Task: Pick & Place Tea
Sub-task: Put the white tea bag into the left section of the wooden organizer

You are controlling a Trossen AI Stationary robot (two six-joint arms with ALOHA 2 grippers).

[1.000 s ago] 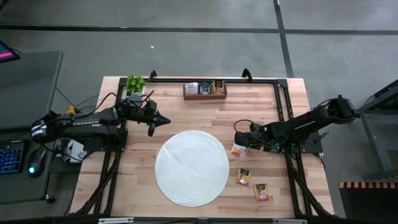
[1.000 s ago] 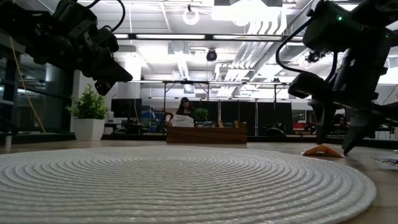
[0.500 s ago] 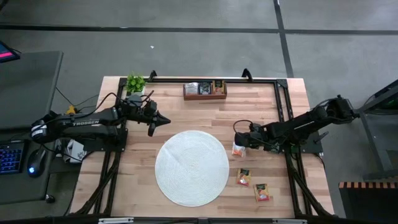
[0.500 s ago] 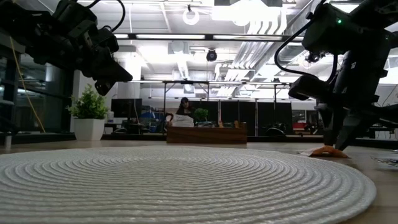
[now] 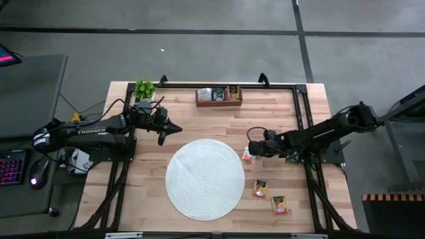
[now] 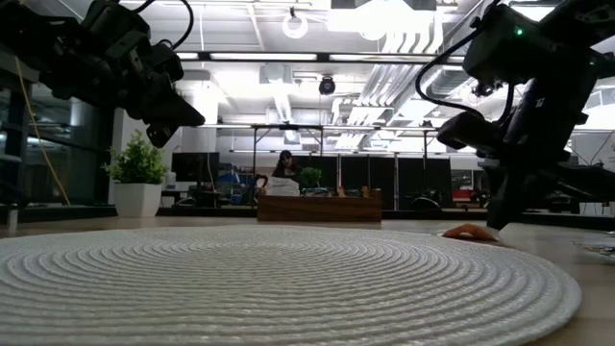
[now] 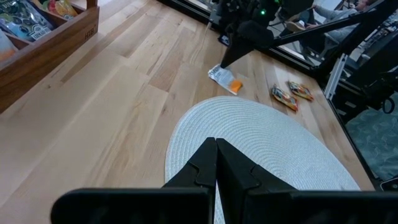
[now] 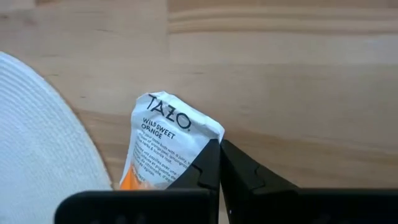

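The counter is pale wood planking with a black frame along its back and sides, standing on a grey floor. Seen level across it, the room behind is a dim open office with ceiling lights, and a person sits far off at a desk.

A brown wooden tray stands at the back edge, well beyond both claws, with sachets in its compartments. A small potted plant sits just behind the left claw, which hangs pinched together above the counter, holding nothing, near the round white mat.

The right claw is down at the mat's edge, pinched onto the corner of a white-and-orange tea sachet that lies on the wood touching the mat. Two red-orange sachets lie beside that claw, nearer the front edge.
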